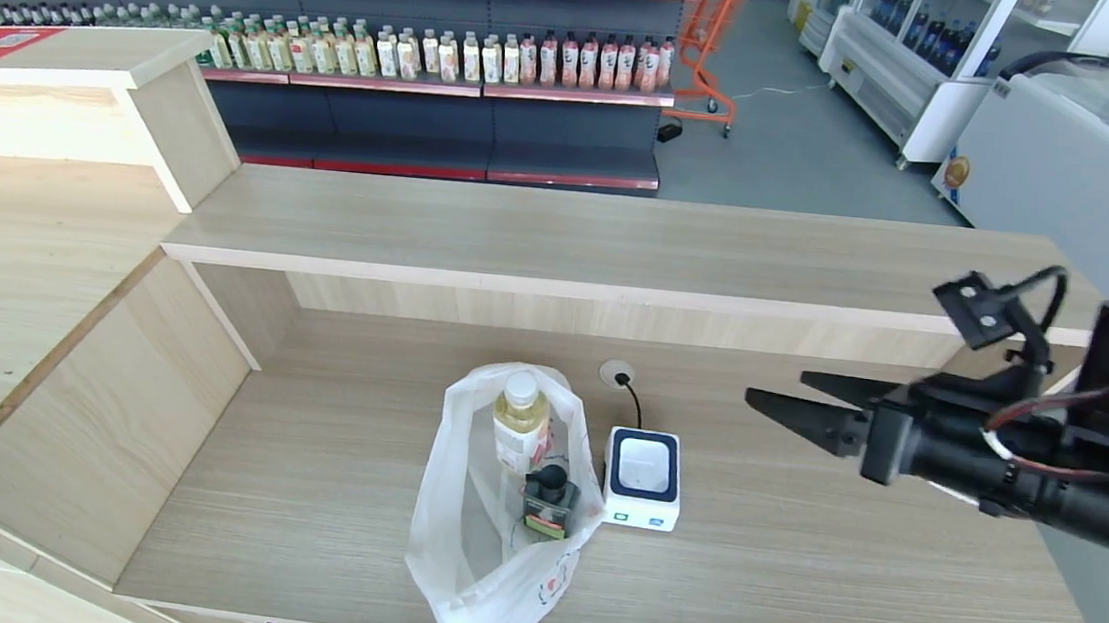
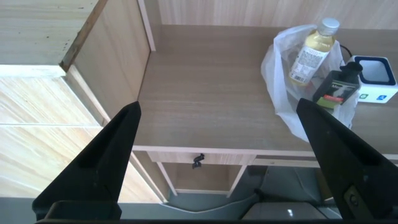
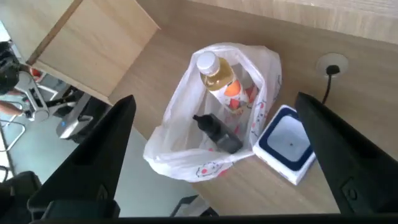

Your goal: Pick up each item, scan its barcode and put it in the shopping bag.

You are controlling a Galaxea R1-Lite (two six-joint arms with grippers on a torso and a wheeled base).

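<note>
White plastic is sagging open on the bench (image 1: 793,573): the shopping bag (image 1: 469,545) is lying near the front edge with its mouth facing up, just beside the white barcode scanner (image 1: 642,478), which is sitting on the side nearer my right arm. A pale-yellow drink bottle (image 1: 520,424) is resting inside the bag, cap pointing up and toward the far wall. I cannot tell whether it is standing or leaning. A small dark bottle with a black top (image 1: 550,502) is lying against it on the near side, also in the bag.

I am holding my right end effector (image 1: 777,386) above the right half of the bench, fingers spread apart and gripping nothing, tips pointing left toward the scanner and the bag beyond it. My left end effector (image 2: 217,106) is hanging over the front-left edge of the bench, fingers also apart and gripping nothing, with the bag off to its right.

I am judging both items as bagged. If either needs moving, the right arm seems better placed, approaching across the scanner.
</note>
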